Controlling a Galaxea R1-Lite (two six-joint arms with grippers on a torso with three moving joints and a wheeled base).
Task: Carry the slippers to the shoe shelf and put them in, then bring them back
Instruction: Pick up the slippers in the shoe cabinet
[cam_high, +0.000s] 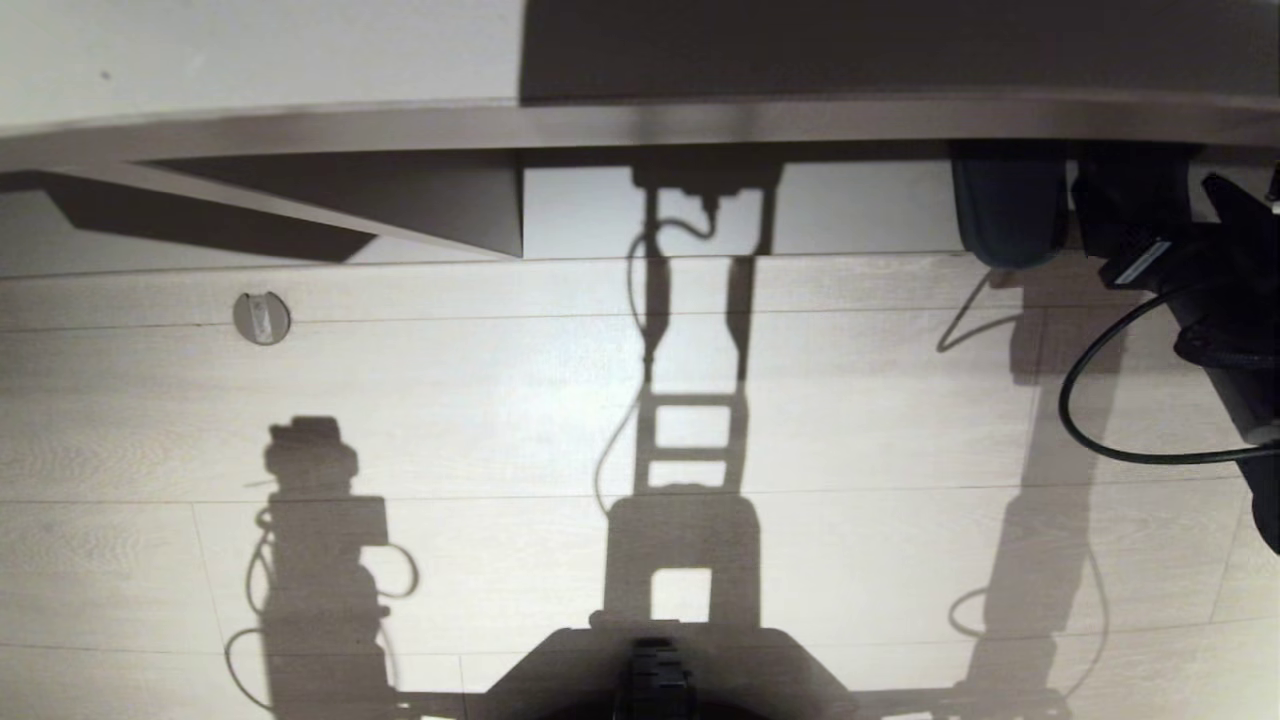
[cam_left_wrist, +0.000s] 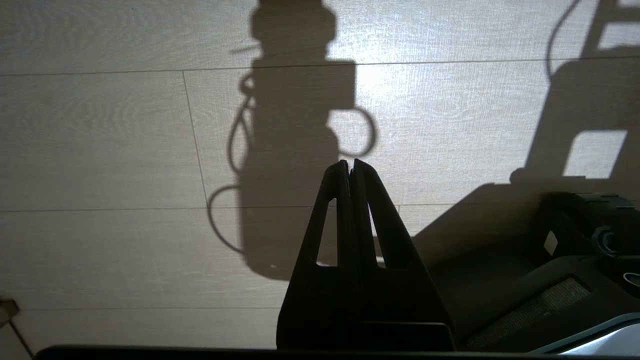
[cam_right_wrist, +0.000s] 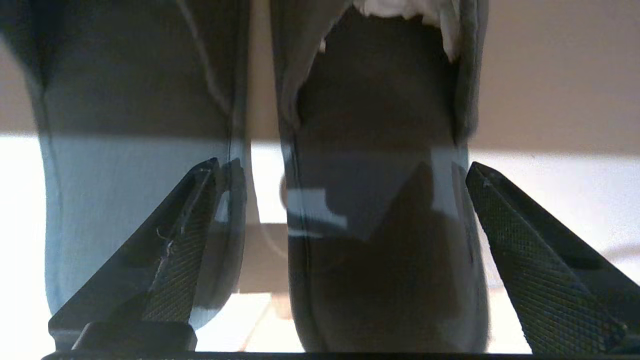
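Observation:
The two dark slippers lie side by side in the right wrist view, one (cam_right_wrist: 135, 150) on one side and the other (cam_right_wrist: 380, 210) beside it, with a narrow gap between them. My right gripper (cam_right_wrist: 342, 162) is open, its fingers (cam_right_wrist: 540, 260) standing either side of the second slipper without closing on it. In the head view one slipper (cam_high: 1005, 205) shows inside the shoe shelf (cam_high: 640, 125), at the far right next to my right arm (cam_high: 1200, 300). My left gripper (cam_left_wrist: 350, 162) hangs shut and empty over the pale floor.
The shelf's vertical divider (cam_high: 520, 210) stands left of centre. A round metal disc (cam_high: 262, 318) sits in the floor at the left. A black cable (cam_high: 1100, 420) loops off the right arm. My base (cam_high: 660, 670) is at the near edge.

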